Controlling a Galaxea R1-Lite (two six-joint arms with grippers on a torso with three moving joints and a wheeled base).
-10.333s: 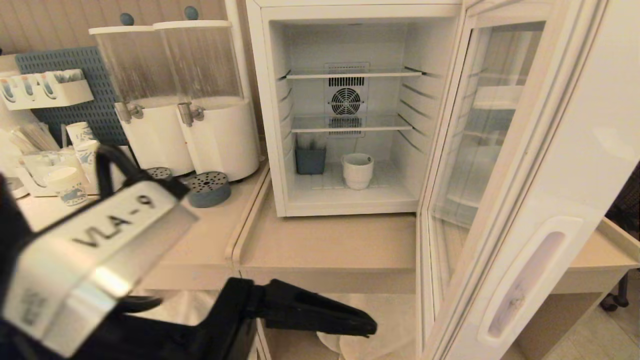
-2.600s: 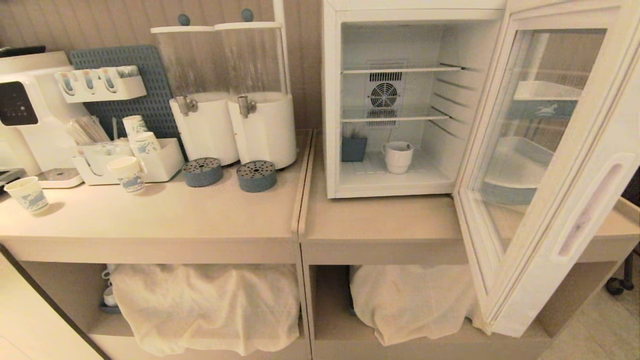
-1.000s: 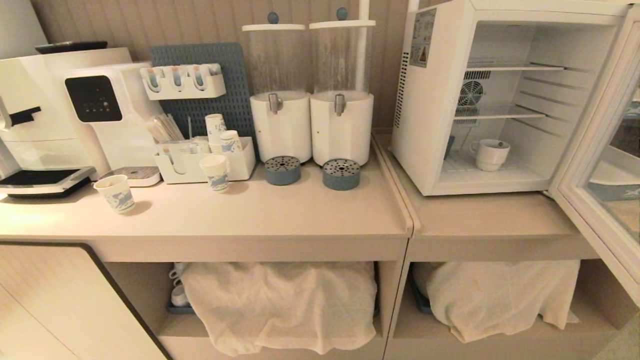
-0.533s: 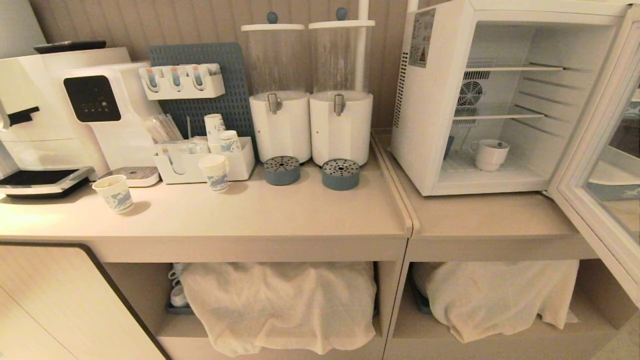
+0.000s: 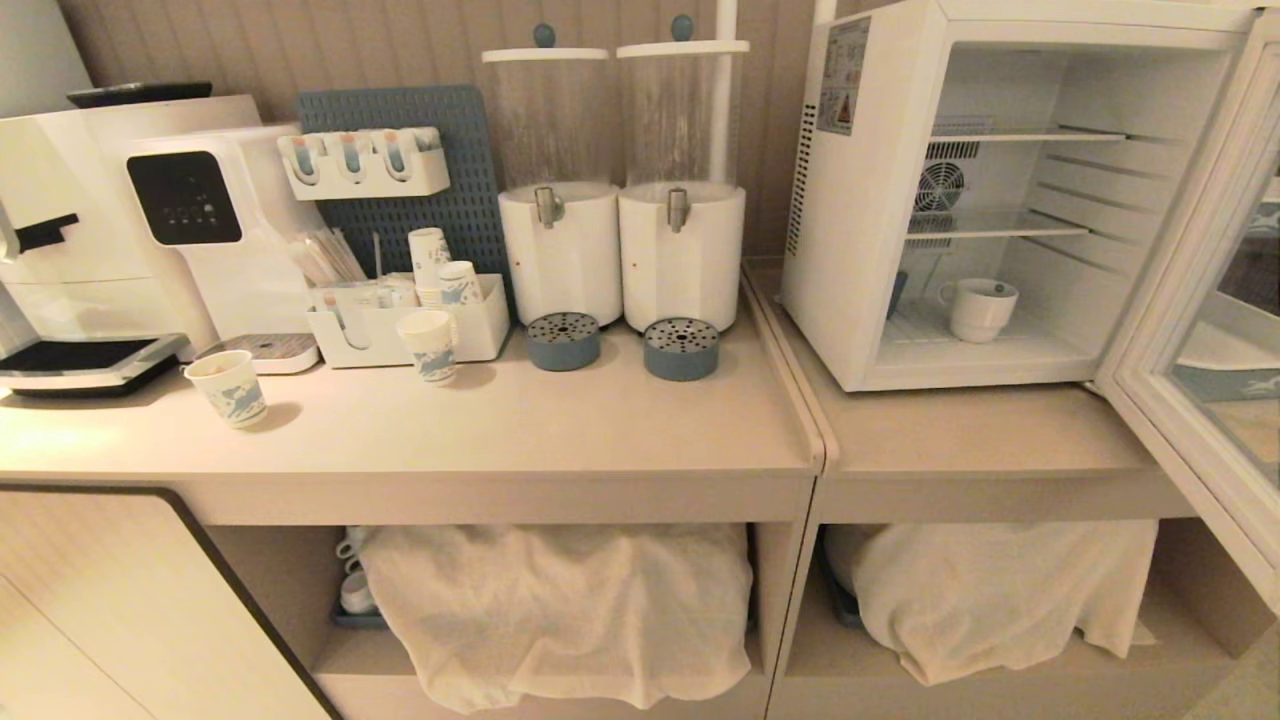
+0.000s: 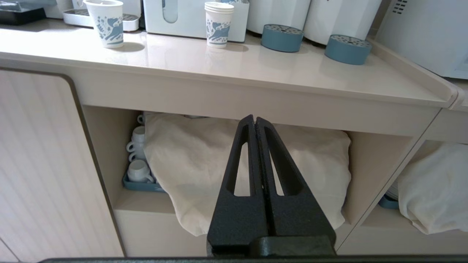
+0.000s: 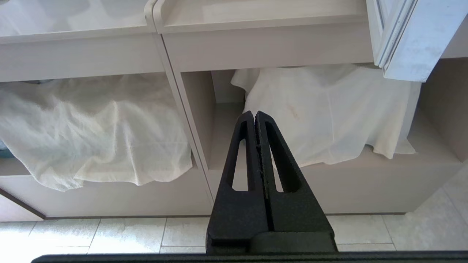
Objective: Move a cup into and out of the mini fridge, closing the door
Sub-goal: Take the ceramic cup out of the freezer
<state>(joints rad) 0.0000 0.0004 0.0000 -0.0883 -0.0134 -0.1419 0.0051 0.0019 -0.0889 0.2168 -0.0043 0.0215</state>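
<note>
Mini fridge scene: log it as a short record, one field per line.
mini fridge: on the right counter, interior exposed
door: swung open to the right
cup: upright on the fridge floor, handle to the left
left gripper: fingers shut, empty, low before the cloth-covered shelf
right gripper: fingers shut, empty, below the counter edge

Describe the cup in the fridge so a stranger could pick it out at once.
Find the white mini fridge on the right counter, its door swung open. On its floor, under the clear shelves, stands the cup. It is squat white ceramic with a loop handle, unlike the blue-printed paper cups further left.
</note>
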